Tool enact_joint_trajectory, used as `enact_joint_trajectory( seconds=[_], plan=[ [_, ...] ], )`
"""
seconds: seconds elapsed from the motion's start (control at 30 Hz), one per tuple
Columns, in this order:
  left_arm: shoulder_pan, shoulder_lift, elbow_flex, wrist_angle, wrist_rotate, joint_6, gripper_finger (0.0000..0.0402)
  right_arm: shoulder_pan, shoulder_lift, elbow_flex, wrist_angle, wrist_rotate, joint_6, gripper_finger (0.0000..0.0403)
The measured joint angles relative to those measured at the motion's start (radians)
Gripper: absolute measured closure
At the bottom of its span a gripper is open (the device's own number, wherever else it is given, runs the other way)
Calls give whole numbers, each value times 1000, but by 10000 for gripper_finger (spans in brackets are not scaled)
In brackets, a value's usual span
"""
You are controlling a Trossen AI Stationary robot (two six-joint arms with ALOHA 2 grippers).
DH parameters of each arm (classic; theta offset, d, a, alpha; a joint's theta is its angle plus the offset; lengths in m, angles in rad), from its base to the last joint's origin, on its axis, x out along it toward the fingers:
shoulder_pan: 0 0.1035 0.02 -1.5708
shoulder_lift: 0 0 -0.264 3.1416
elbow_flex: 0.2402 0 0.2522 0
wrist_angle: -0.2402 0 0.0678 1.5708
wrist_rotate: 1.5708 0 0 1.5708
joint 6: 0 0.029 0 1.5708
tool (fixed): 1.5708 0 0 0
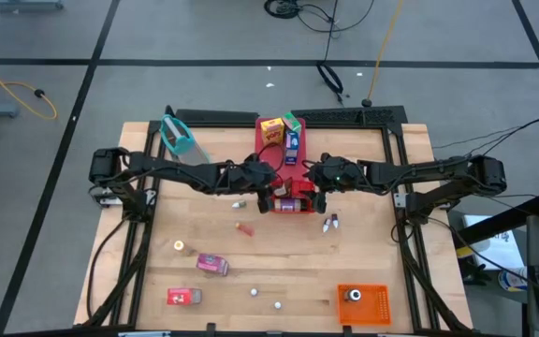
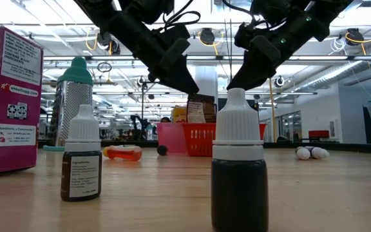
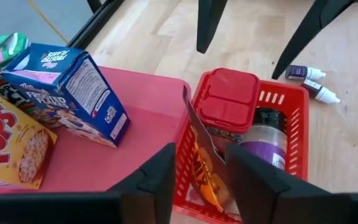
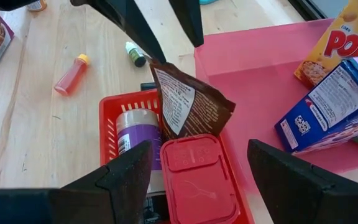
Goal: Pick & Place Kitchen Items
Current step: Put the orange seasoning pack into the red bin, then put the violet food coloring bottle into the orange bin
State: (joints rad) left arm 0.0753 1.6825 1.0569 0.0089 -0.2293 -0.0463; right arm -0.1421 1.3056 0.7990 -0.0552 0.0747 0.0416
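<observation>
Both grippers over the red basket (image 3: 291, 118).
Left gripper (image 3: 201, 171) part-open astride the brown packet (image 4: 188, 102) standing in the basket, grip unclear; right gripper (image 4: 197, 165) part-open, empty.

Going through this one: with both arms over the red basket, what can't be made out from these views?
- Bottom of the red basket: wrist views, covered by the red-lidded jar, purple-labelled jar and brown packet.
- Whether the left gripper touches the packet: left wrist view, unclear.
- Small round pieces: high view, too small to identify.
- Pink carton: low view, cut by the edge.
</observation>
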Motion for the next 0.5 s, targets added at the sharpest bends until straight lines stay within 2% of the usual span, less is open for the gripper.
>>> enact_joint_trajectory(
  seconds=[0.23,0.5],
  plan=[
    [-20,-44,0,-67,9,0,232,40,0,0,-115,0,54,147],
    [-60,-154,0,-177,1,-9,235,112,-8,-1,-236,1,171,147]
  ],
)
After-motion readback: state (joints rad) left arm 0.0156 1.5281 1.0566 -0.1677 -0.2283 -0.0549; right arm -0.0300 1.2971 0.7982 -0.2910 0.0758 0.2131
